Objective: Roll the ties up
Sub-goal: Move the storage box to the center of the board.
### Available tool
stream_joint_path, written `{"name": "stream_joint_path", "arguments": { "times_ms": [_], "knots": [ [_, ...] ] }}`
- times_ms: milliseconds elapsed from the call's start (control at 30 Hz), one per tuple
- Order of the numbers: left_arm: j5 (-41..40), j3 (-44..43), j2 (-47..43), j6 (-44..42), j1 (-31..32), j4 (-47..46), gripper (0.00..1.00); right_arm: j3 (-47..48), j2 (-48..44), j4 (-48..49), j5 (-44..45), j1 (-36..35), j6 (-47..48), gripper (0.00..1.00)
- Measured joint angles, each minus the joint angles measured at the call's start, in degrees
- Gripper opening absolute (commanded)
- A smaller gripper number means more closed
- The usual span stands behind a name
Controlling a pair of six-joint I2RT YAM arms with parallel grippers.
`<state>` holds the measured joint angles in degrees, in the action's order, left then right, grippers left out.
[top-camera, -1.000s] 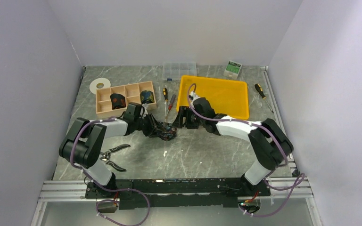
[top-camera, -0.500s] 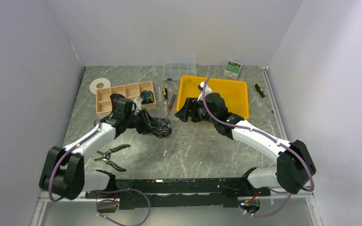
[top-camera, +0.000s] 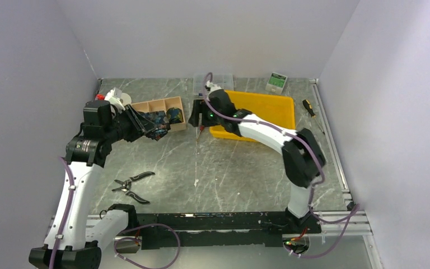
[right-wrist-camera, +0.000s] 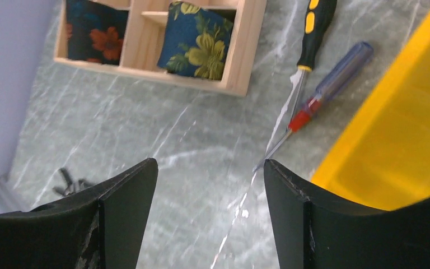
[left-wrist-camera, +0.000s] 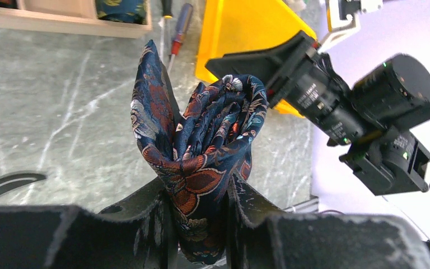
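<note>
Across the whole top view, a grey marbled surface (top-camera: 229, 174). At upper centre-right, a yellow tray (top-camera: 269, 115); at upper left, a wooden box (top-camera: 145, 106) split into compartments.

Overlapping the box's lower edge in the top view, the left gripper (top-camera: 148, 124), clamped on a rolled tie (left-wrist-camera: 201, 140). Dark floral fabric wound into a loose coil, pinched at its lower end, fanning open at the top, apparently held clear of the surface.

Just right of the box, at upper centre, the right gripper (right-wrist-camera: 210, 185), spread wide and empty, looking down on bare stone between box and tray.

At the top of the right wrist view, two coiled ties (right-wrist-camera: 199, 45) already in the box, each in its own compartment. Beside the tray's left edge, two screwdrivers (right-wrist-camera: 319, 28), side by side. At lower left of the top view, well apart from all this, black-handled pliers (top-camera: 131, 188).

Step in hand, by the look of it: stowing a finished roll, with the rolling itself done for this one. Next move probably calls for lining the coil up over a free compartment, lowering it in upright without letting the loose outer lap spring open, then opening the gripper. Cannot tell from these views which compartment lies directly beneath the coil.
</note>
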<state>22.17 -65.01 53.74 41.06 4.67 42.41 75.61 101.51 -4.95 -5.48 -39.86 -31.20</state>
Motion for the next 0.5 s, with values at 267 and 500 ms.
{"name": "stream_joint_path", "arguments": {
  "times_ms": [267, 500],
  "knots": [
    [-5.5, -1.7, 0.1, -3.6, -0.4, 6.1, 0.03, 17.4, 18.4, -5.9, 4.5, -1.3, 2.1, 0.70],
    [-6.6, -3.1, 0.9, -4.7, -0.5, 7.2, 0.03, 27.2, 27.6, -8.8, 5.7, -0.3, 2.1, 0.69]
  ]
}}
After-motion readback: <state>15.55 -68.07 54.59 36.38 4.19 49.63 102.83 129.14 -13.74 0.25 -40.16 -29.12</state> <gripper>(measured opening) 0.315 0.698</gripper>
